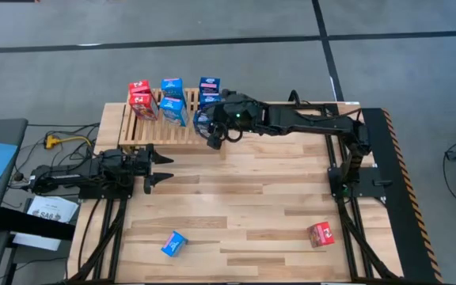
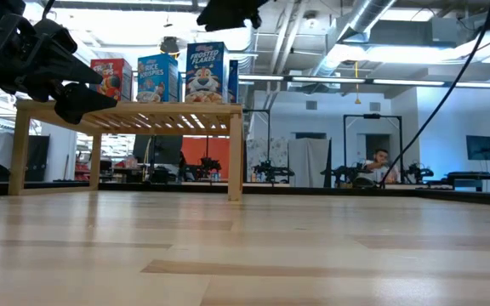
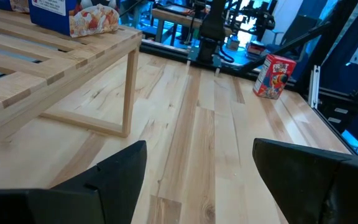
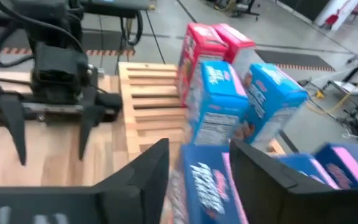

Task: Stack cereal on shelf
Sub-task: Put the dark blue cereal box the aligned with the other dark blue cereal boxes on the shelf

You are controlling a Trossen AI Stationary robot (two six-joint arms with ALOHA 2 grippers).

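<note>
— Where are the boxes now?

— Most stand on the shelf (image 1: 157,131) at the far side of the table (image 1: 244,206). The right claw (image 1: 214,134) hangs over the shelf's near right corner with a blue box (image 4: 204,186) between its jaws; whether it's pinching it or only straddling it, I can't tell.

— And the left claw (image 1: 161,169)?

— It waits low at the table's left, just in front of the shelf, jaws apart and holding nothing.

— How do they handle?

— I'd say light, hollow card. They're stiff at the edges, but the broad faces would dent under a hard squeeze, and they're glossy, so a bit slippery. I'd take one across the narrow sides, near the middle, and keep it upright.

— How many?

— I make it nine. Seven are on the shelf: two red and, as far as I can tell, five blue (the right-hand ones crowd under the arm). Two lie loose at the near edge, one blue (image 1: 174,244) and one red (image 1: 321,234), well apart.
</note>
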